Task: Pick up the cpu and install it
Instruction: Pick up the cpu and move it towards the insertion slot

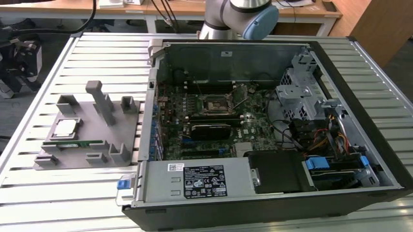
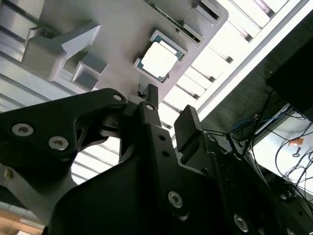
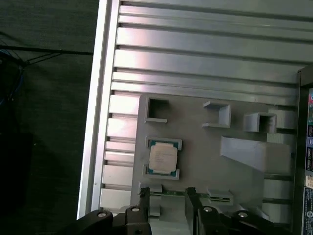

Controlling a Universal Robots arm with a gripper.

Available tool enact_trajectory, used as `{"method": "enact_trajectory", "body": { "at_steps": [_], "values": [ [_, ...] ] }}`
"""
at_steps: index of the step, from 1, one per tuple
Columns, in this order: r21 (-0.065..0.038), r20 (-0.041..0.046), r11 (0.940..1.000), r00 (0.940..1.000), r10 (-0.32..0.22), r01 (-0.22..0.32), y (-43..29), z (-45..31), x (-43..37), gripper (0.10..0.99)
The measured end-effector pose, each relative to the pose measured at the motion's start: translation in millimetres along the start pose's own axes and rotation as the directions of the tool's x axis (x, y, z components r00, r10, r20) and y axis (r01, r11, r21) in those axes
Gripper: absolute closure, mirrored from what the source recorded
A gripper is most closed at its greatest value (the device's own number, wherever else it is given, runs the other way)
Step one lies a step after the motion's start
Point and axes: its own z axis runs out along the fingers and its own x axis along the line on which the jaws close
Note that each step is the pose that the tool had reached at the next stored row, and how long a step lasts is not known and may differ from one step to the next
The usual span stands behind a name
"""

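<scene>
Item: cpu (image 1: 66, 128), a small flat square chip with a silvery-white metal lid and a teal-green rim. It lies face up in a shallow nest of the fixture plate (image 1: 45, 162) at the exterior view's left, well apart from the computer case (image 1: 258, 212). Raised lips at two opposite sides of the nest presumably keep the chip square and at a known spot for a grasp from above. Fixture: matte grey plastic with blocky upright posts and open pockets. A thin green memory stick (image 1: 74, 143) sits in a slot just beside the chip. Support: slatted table (image 1: 96, 53) of ribbed bright aluminium. Gripper (image 3: 166, 196): black bolted linkage. In the first wrist view its two slim fingers (image 3: 143, 198) stand parted with a bare gap between them, gripping nothing, above the plate near the chip and not touching it. Destination: black square-framed socket (image 1: 213, 104) on the motherboard. The black case lies on its side with the panel off, so the board faces up; the socket appears unfilled.
</scene>
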Motion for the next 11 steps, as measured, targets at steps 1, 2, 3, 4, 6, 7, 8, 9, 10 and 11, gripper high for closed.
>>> {"method": "enact_trajectory", "body": {
  "at_steps": [1, 2, 3, 4, 6, 7, 8, 9, 10, 11],
  "values": [
    [0.0, -0.0005, 1.0, 1.0, -0.01, 0.01, -0.2, 1.5, 0.0, 0.675],
    [0.0, -0.0008, 0.9999, 0.9999, -0.015, 0.015, -0.4, 3.3, 0.0, 0.675],
    [0.0, -0.0009, 0.9998, 0.9998, -0.018, 0.018, -0.5, 5.2, 0.0, 0.616],
    [0.0, -0.0009, 0.9998, 0.9998, -0.018, 0.018, -0.6, 7.1, -0.1, 0.561],
    [0.0, -0.001, 0.9998, 0.9998, -0.018, 0.018, -0.8, 10.7, 0.0, 0.502],
    [0.0, -0.0008, 0.9999, 0.9999, -0.016, 0.016, -0.9, 12.5, -0.1, 0.439],
    [0.0, -0.0006, 0.9999, 0.9999, -0.012, 0.012, -0.9, 14.3, -0.1, 0.439],
    [0.0, -0.0004, 1.0, 1.0, -0.008, 0.008, -0.9, 16.1, -0.2, 0.439],
    [0.0, -0.0002, 1.0, 1.0, -0.004, 0.004, -0.6, 17.9, -0.1, 0.439],
    [0.0, 0.0, 1.0, 1.0, 0.0, 0.0, -0.3, 19.7, -0.1, 0.439]
  ]
}}
